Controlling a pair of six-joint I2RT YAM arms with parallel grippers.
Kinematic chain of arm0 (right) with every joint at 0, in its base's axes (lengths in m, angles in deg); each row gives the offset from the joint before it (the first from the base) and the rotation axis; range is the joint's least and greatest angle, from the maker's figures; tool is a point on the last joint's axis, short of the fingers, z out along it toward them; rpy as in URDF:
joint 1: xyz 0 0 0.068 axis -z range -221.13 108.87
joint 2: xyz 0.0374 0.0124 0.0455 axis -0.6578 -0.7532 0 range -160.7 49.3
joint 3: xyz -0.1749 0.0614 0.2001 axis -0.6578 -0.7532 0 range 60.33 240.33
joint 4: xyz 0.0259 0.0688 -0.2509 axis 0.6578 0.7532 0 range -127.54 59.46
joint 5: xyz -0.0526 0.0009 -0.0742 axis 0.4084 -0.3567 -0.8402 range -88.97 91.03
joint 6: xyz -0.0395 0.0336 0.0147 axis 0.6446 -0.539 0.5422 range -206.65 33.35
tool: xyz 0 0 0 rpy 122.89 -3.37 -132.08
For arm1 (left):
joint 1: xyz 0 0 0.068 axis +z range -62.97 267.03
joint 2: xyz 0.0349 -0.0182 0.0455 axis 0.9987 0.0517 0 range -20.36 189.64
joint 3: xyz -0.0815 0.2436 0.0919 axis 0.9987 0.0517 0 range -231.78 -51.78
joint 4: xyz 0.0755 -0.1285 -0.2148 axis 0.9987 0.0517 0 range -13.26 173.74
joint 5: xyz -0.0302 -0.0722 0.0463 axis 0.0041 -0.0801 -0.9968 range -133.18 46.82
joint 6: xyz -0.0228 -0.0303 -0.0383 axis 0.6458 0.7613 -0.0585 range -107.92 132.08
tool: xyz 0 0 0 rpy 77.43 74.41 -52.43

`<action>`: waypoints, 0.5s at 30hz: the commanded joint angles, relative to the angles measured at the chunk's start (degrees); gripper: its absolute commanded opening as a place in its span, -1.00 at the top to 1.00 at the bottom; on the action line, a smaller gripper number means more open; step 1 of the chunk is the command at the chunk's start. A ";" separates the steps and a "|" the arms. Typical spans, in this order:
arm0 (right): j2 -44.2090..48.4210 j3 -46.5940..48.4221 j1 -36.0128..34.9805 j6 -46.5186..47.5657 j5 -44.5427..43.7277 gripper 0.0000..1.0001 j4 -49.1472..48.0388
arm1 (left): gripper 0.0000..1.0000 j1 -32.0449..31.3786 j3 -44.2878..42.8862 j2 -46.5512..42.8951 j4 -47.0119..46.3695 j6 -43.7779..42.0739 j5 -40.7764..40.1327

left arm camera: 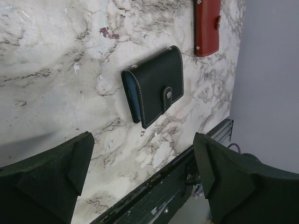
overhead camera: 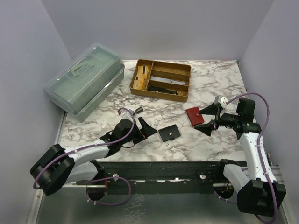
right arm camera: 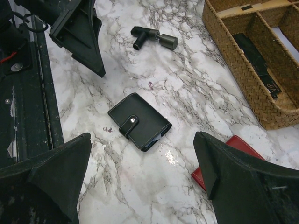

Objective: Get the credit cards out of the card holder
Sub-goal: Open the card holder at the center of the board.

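Observation:
A black card holder [overhead camera: 169, 133] lies flat on the marble table, its snap strap fastened. It also shows in the left wrist view [left arm camera: 154, 86] and the right wrist view [right arm camera: 139, 122]. Only pale blue edges of the credit cards [right arm camera: 157, 139] peek from its open side [left arm camera: 130, 95]. A red card holder [overhead camera: 195, 115] lies closed to its right [right arm camera: 233, 151]. My left gripper [overhead camera: 144, 130] hangs open just left of the black holder, apart from it [left arm camera: 144, 140]. My right gripper [overhead camera: 208, 119] is open beside the red holder, nothing between its fingers [right arm camera: 142, 137].
A green lidded plastic box [overhead camera: 86, 79] sits at the back left. A wicker divided tray [overhead camera: 161, 78] with dark items stands at the back centre. A small black T-shaped tool [overhead camera: 138, 110] lies behind the left gripper. A black rail [overhead camera: 163, 170] runs along the table's near edge.

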 commanded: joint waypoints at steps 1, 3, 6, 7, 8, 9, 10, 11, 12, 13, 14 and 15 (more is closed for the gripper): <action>0.79 -0.47 0.18 1.18 0.36 -1.00 0.75 | -0.89 -2.08 -2.02 3.65 -1.77 2.53 -5.14; 0.97 -0.46 0.19 1.44 0.19 -1.00 0.98 | -0.86 -3.04 -3.58 6.30 -1.99 2.31 -6.00; 1.44 -0.50 0.12 1.37 0.25 -1.00 0.84 | -0.74 -4.27 -7.21 10.63 -1.85 -1.38 -5.07; 1.48 -0.61 0.14 1.22 0.32 -1.00 0.81 | -0.68 -4.43 -9.34 12.11 -1.03 -4.02 -3.75; 1.44 -0.51 0.19 1.21 0.43 -1.00 0.82 | -0.64 -4.50 -11.41 13.39 1.09 -7.30 -2.90; 1.45 -0.50 0.16 1.22 0.39 -1.00 0.87 | -0.61 -4.51 -13.48 14.45 3.60 -11.06 -2.26; 1.46 -0.47 0.11 1.26 0.44 -1.00 0.92 | -0.59 -4.57 -15.99 15.31 7.28 -14.82 -2.31; 1.53 -0.46 0.18 1.27 0.57 -1.00 0.92 | -0.57 -4.67 -18.50 16.09 11.15 -18.56 -2.59; 1.54 -0.48 0.19 1.31 0.69 -1.00 0.98 | -0.57 -4.77 -20.76 16.87 14.88 -22.44 -2.51; 1.64 -0.49 0.19 1.35 0.79 -1.00 1.00 | -0.55 -4.77 -22.95 17.73 18.00 -26.09 -2.43; 1.65 -0.41 0.15 1.36 0.96 -1.00 1.07 | -0.54 -4.83 -24.91 18.54 21.14 -29.50 -2.04; 1.71 -0.39 0.13 1.43 1.08 -1.00 1.09 | -0.53 -4.81 -26.41 19.42 23.25 -32.78 -0.94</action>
